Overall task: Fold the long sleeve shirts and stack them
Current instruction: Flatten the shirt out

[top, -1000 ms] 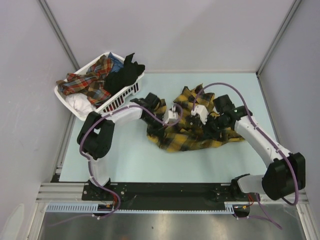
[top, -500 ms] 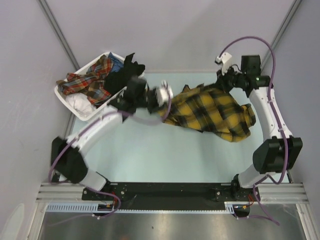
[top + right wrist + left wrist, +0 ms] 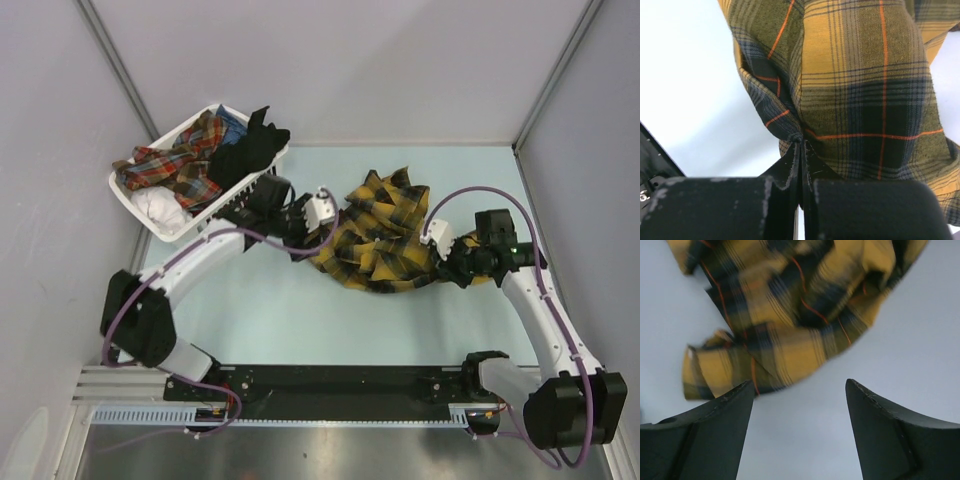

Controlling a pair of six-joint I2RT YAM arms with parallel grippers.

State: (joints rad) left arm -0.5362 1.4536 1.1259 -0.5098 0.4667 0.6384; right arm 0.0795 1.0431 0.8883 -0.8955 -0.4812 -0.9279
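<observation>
Overhead camera is looking steeply down on the whole counter (image 3: 260, 320) from behind; both wrist cameras are peering close past their fingers (image 3: 705, 440) at the same plaid shirt (image 3: 385, 245).

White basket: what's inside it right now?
A red plaid garment, a black one, white cloth and a blue scrap; anything beneath them is covered.

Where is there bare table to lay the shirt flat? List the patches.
Widest bare table: the near strip between the shirt and the base rail. A smaller patch lies in the far right corner, beyond the shirt. Crowded: far left, where the basket and left arm sit close together.
</observation>
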